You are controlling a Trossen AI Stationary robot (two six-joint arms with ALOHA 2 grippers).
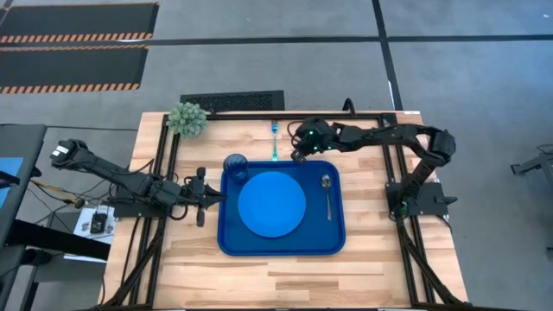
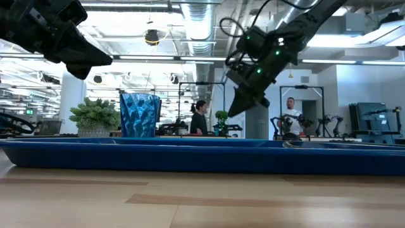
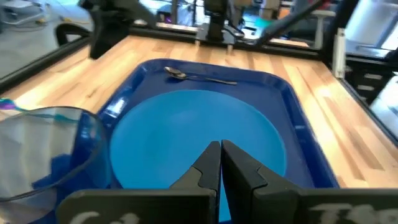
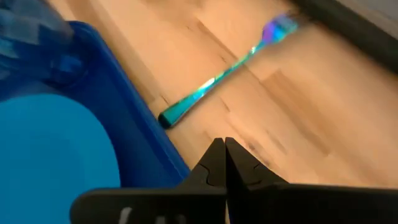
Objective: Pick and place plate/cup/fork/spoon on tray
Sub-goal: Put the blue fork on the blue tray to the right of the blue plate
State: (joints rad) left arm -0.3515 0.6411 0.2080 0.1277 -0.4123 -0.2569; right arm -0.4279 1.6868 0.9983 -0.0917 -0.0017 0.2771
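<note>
The dark-blue tray (image 1: 337, 240) lies mid-table. On it rest the bright-blue plate (image 1: 271, 204), the cup (image 1: 235, 165) at its far left corner, and the spoon (image 1: 327, 193) along its right side. The teal fork (image 1: 275, 141) lies flat on the wood beyond the tray's far edge, also in the right wrist view as the fork (image 4: 217, 78). My right gripper (image 1: 298, 156) hovers shut above the tray's far edge, just right of the fork's handle end. My left gripper (image 1: 204, 207) moves, shut, at the tray's left edge.
A small green potted plant (image 1: 187, 118) stands at the table's far left corner. Black frame rails (image 1: 168, 155) run along the table's left, right and far sides. Bare wood lies in front of the tray. People stand in the room beyond the table.
</note>
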